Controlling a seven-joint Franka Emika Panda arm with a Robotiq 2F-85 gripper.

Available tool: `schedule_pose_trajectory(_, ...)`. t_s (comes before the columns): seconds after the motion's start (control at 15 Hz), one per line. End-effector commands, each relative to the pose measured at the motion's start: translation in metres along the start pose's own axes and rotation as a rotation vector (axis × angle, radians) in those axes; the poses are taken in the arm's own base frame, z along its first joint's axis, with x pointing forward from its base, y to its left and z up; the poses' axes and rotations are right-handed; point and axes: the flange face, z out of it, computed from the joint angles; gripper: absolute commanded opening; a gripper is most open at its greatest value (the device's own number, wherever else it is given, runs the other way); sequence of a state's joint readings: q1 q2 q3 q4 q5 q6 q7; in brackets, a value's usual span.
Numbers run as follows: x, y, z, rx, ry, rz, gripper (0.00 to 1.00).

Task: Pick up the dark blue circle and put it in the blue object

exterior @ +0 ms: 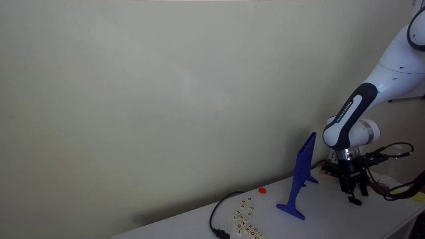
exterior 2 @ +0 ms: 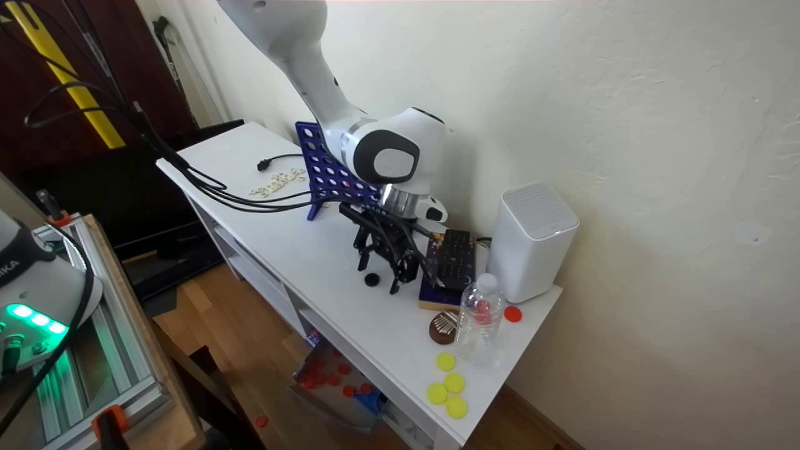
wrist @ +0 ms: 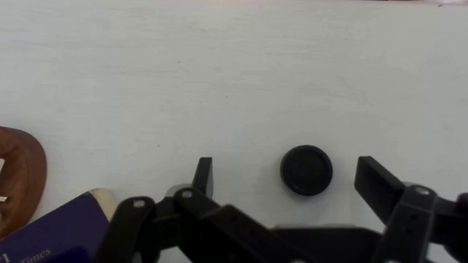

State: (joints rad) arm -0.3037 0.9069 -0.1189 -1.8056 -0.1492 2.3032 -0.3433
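the hand is hovering, spread wide, while the dark blue circle is lying flat on the bench below its gap (light, stiff, maybe slippery, i'm guessing), likely wanting a low pinch across its rim.

Clear bottle near a white box — four yellow discs, scattered letter tiles
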Motion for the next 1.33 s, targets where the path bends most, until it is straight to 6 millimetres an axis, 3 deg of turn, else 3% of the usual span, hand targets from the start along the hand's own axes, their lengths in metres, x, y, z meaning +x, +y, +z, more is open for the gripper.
schedule_pose_trajectory(0.0, 0.008, 0.004, 0.002, 0.035, 0.023, -0.017, 1.00)
schedule_pose_trajectory(0.93, 0.010, -0.005, 0.001, 0.059, -0.017, -0.045, 0.91)
schedule_pose_trajectory(1.07, 0.010, -0.006, 0.001, 0.064, -0.038, -0.046, 0.86)
schedule_pose_trajectory(1.2, 0.010, -0.006, 0.001, 0.070, -0.051, -0.040, 0.67)
schedule_pose_trajectory(1.27, 0.010, -0.007, 0.001, 0.072, -0.053, -0.037, 0.65)
